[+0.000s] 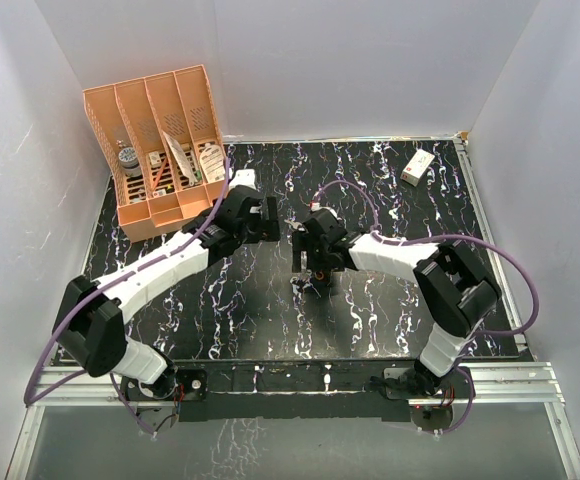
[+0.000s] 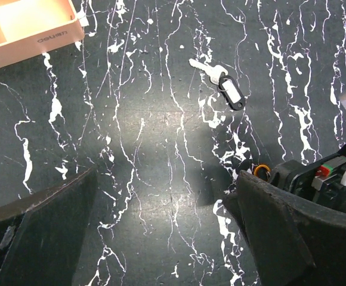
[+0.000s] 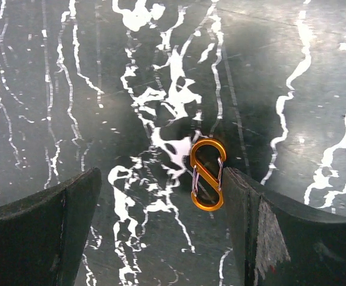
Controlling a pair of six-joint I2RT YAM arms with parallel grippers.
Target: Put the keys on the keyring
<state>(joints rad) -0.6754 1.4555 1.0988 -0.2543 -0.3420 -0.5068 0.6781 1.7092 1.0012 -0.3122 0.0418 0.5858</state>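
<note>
1. Marbled table (image 1: pixel 270 320): both pieces lie flat on it, so descend gently.
2. Left gripper (image 2: pixel 166 179): fingers wide and empty; advance to straddle its target.
3. Right gripper (image 3: pixel 162 176): fingers wide and empty; centre before closing.
4. Keys (image 2: pixel 221 82): ahead of the left fingers, apart.
5. Keyring (image 3: pixel 207 174): an orange S-clip just beside one right finger, ungripped.

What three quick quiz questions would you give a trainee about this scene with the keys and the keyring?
1. True or false: the left tool is shut on the keys.
2. Where is the keyring? A: hanging from the left tool. B: on the table, inside the open right tool. C: threaded through the keys.
3. Fill the gap: the keyring is shaped like the letter ___.
Key: 1 false; 2 B; 3 S.
</note>
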